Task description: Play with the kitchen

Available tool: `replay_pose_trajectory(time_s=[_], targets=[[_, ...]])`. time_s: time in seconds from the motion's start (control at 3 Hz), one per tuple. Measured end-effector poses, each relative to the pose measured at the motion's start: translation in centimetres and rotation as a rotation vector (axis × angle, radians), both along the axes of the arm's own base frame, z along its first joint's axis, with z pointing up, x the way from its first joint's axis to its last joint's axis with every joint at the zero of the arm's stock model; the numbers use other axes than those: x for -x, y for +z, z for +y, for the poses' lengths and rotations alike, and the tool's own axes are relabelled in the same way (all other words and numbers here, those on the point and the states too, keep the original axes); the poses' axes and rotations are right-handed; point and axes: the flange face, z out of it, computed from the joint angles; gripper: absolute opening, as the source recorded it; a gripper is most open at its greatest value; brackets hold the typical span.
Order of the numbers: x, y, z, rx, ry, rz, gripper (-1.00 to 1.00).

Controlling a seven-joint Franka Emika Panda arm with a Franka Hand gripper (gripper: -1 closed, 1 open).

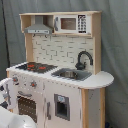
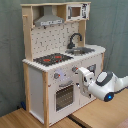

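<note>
The kitchen (image 1: 60, 95) (image 2: 37, 85) is a toy of pale wood and white panels. It has a black-red hob (image 1: 36, 66) (image 2: 52, 59), a black faucet (image 1: 84, 59) (image 2: 75, 39), a sink (image 1: 71, 74) (image 2: 82, 50), a grey hood (image 1: 39, 27) (image 2: 49, 20) and a microwave (image 1: 72, 23) (image 2: 77, 11). The oven door (image 1: 27, 106) (image 2: 64, 96) is closed. In the second exterior view my gripper (image 2: 79, 73) is out in front of the kitchen, clear of the front panel. In the first exterior view my gripper (image 1: 6, 91) shows only in part, at the picture's left edge.
My white arm (image 2: 107, 85) reaches in from the second exterior view's right, and its body (image 1: 10, 120) fills the first exterior view's lower left. The kitchen stands on wooden boards (image 2: 27, 120). A grey curtain (image 1: 115, 45) hangs behind it.
</note>
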Motion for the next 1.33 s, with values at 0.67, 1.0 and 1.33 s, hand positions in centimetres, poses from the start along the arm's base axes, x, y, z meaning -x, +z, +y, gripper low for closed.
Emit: replay_pose_trajectory(time_s=[0.67,1.0,1.33], targets=[[2.3,1.1,1.7,0.209,0.044,-0.008,1.00],[3.1,1.9,2.8,0.305,0.060,-0.017,1.00],[2.5,2.6,3.9,0.373,0.115,-0.037,1.00]])
